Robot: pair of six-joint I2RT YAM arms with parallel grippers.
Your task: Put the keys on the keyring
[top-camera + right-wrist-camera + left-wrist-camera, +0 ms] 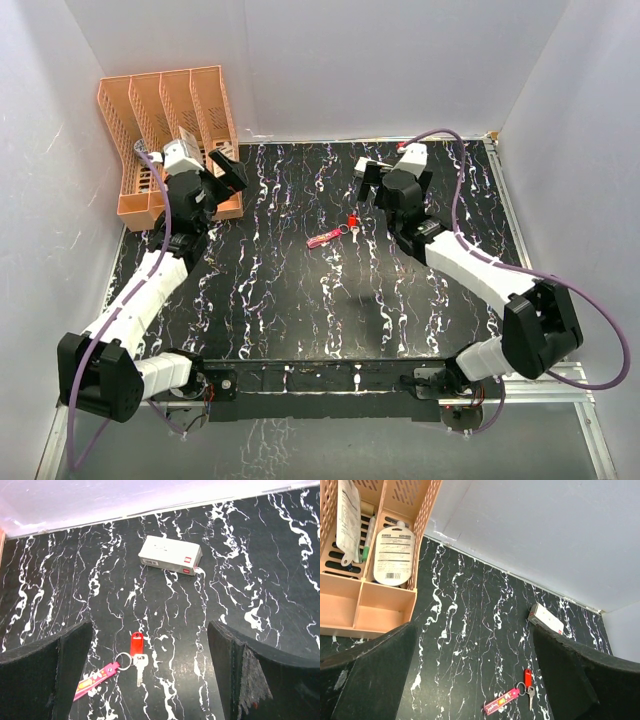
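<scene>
red and pale keys (136, 643) lie on the marbled table (260, 560), seemingly threaded on the keyring (123, 659) by its pink tag (95, 681). we hold the left gripper (472, 630) and right gripper (150, 626) spread wide and empty above them, likely because the job looks done.

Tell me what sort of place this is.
Probably a robot-lab test booth: plain white walls box in a black marbled table, left arm and right arm are bolted at its near edge, and an orange rack holds supplies.
</scene>
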